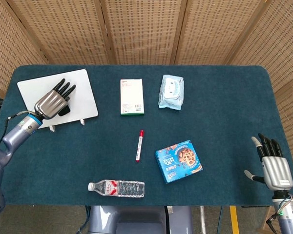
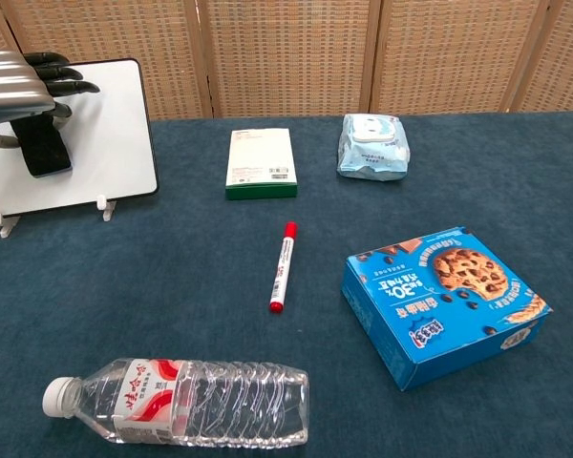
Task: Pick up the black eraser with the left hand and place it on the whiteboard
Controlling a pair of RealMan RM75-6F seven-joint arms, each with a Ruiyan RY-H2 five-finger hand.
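Note:
The white whiteboard point(image 1: 85, 90) point(image 2: 105, 124) lies at the table's far left on small feet. My left hand point(image 1: 52, 101) point(image 2: 19, 81) hovers over its middle with the fingers stretched out. The black eraser point(image 2: 44, 151) hangs under the palm, against the thumb, and its lower end is close to or on the board; only a dark corner of the eraser point(image 1: 63, 110) shows in the head view. My right hand point(image 1: 273, 165) is open at the table's front right corner, holding nothing.
A green-edged white box point(image 1: 132, 96), a wet-wipes pack point(image 1: 171, 91), a red-capped marker point(image 1: 139, 145), a blue cookie box point(image 1: 178, 161) and a lying water bottle point(image 1: 117, 188) are spread over the blue cloth.

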